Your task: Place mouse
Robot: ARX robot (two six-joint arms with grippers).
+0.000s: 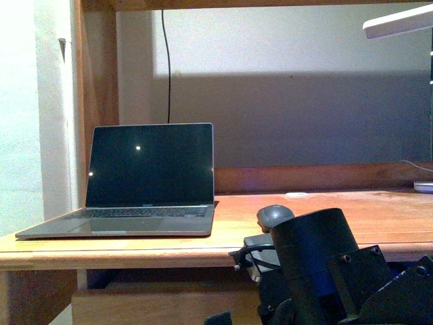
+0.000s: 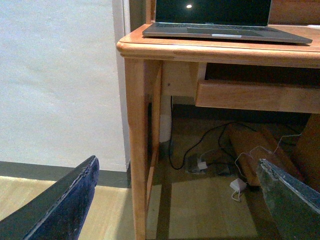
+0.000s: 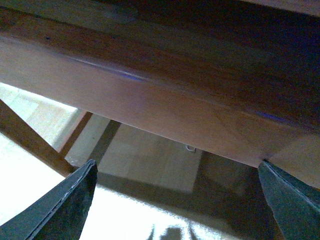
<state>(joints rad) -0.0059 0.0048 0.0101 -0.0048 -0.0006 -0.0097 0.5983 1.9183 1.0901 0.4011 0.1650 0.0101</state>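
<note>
Front view: a small dark grey, matte, oval computer mouse [image 1: 275, 216] with a low domed back lies on the wooden worktop [image 1: 304, 217], near its front edge and to the right of the open grey laptop [image 1: 145, 177] with a dark screen. The mouse is well apart from the laptop and shows just above the right arm's dark housing [image 1: 318, 264], which partly hides its lower side. A small flat white round disc [image 1: 295, 195] lies farther back from the laptop's right side.

Left wrist view: the left end effector [image 2: 182, 200] has its fingers spread apart and empty, below the laptop's level, before the worktop's leg [image 2: 137, 150].

Right wrist view: the right end effector [image 3: 177, 200] likewise stands apart, empty, beneath the worktop's underside.
</note>
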